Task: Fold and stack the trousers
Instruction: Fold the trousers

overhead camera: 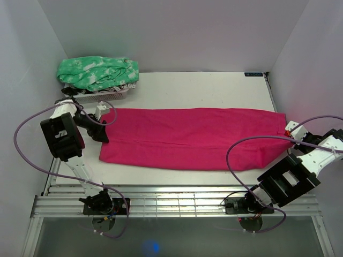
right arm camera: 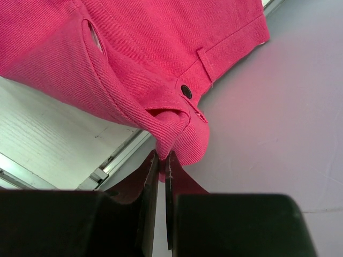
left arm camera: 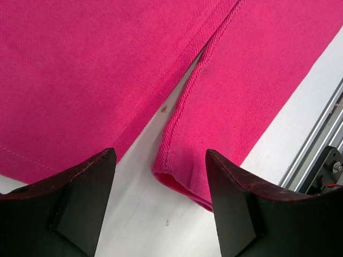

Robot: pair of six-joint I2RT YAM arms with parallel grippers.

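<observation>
The magenta-pink trousers (overhead camera: 193, 137) lie flat across the table, legs to the left, waist to the right. My left gripper (overhead camera: 105, 119) is open at the leg cuffs. In the left wrist view its fingers (left arm camera: 86, 203) straddle the cuff corner of one leg (left arm camera: 182, 176), with bare table between the two legs. My right gripper (overhead camera: 290, 131) is shut on the trousers' waistband at the table's right edge. In the right wrist view (right arm camera: 162, 160) the pinched fold sits below a dark button (right arm camera: 186, 91) and a belt loop (right arm camera: 206, 61).
A green-and-white mottled garment (overhead camera: 99, 72) lies on a white basket (overhead camera: 107, 95) at the back left, close to the left arm. White walls enclose the table (overhead camera: 214, 85). A slatted metal rail (overhead camera: 177, 201) runs along the near edge.
</observation>
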